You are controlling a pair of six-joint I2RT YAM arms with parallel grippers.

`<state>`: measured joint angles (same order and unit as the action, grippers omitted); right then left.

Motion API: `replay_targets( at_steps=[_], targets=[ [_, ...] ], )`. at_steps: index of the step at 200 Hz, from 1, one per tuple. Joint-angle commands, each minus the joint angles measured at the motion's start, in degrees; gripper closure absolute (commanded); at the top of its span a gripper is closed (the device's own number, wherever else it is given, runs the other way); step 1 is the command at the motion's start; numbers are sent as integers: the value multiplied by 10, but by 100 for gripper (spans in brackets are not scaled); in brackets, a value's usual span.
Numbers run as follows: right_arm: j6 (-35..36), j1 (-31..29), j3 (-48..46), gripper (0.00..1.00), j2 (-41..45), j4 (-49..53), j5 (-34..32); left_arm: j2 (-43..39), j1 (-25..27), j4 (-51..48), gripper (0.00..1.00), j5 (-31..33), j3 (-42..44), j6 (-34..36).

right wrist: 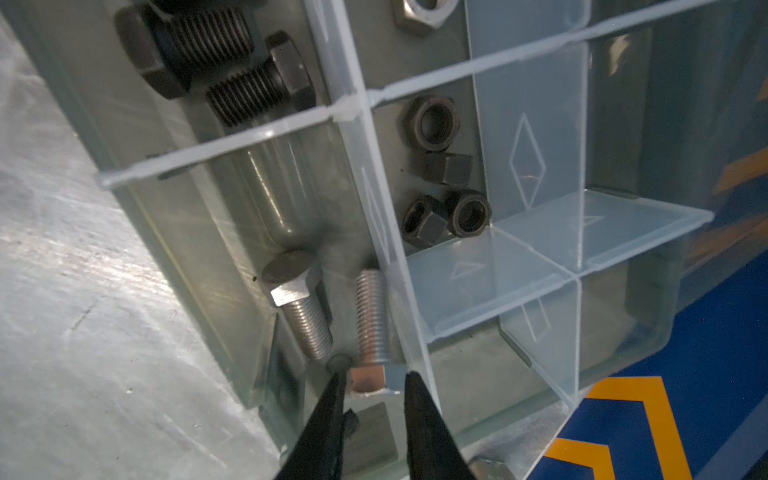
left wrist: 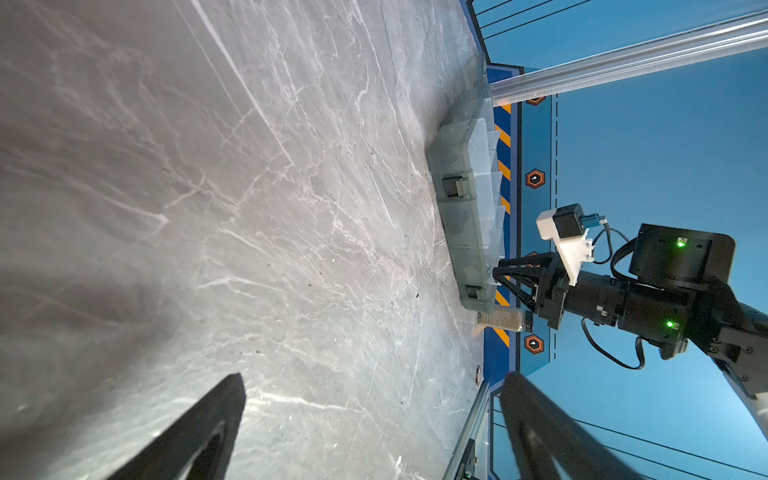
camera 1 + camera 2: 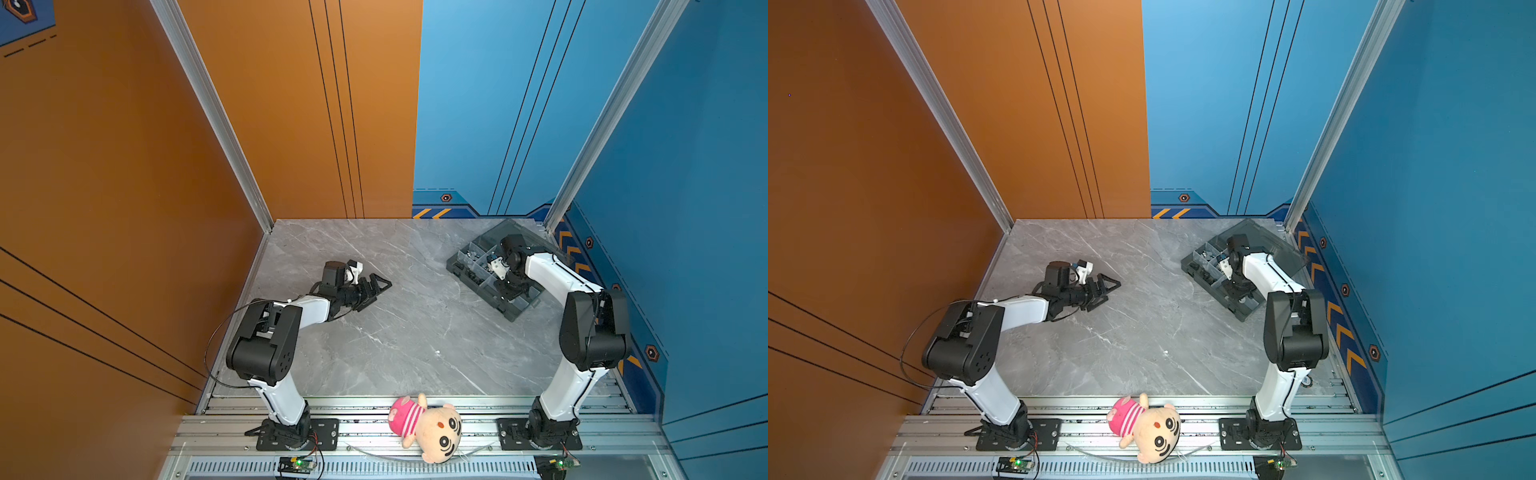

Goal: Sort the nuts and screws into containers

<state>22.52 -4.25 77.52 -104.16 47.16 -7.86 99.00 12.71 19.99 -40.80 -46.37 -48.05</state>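
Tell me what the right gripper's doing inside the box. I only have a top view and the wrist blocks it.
Observer: In the right wrist view, the right gripper straddles the hex head of a silver bolt lying in a compartment of the organizer box. The jaws stand slightly apart.
Operator: Alone in there?
Observer: No, a second silver bolt lies beside it.
Operator: Nuts mixed in?
Observer: No. Four dark nuts sit in the next compartment, across the clear divider.
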Motion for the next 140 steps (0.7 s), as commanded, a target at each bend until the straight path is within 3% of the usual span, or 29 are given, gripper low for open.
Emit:
replay_targets(
  at_steps=[1, 44, 75, 113, 140],
  targets=[
    [-9, 0, 5, 71, -1, 17, -11, -16, 1, 6, 2, -4, 8, 1],
    [-29, 2, 5, 70, 25, 5, 20, -29, -5, -5, 2, -4, 4, 5],
    [-65, 5, -7, 69, 66, -19, 46, -56, -12, -71, 2, 6, -18, 40],
    [-132, 13, -62, 68, 141, -102, 98, -89, -21, -177, 2, 42, -64, 107],
    [-157, 16, -117, 66, 200, -171, 107, -111, -23, -213, 2, 100, -80, 148]
  ],
)
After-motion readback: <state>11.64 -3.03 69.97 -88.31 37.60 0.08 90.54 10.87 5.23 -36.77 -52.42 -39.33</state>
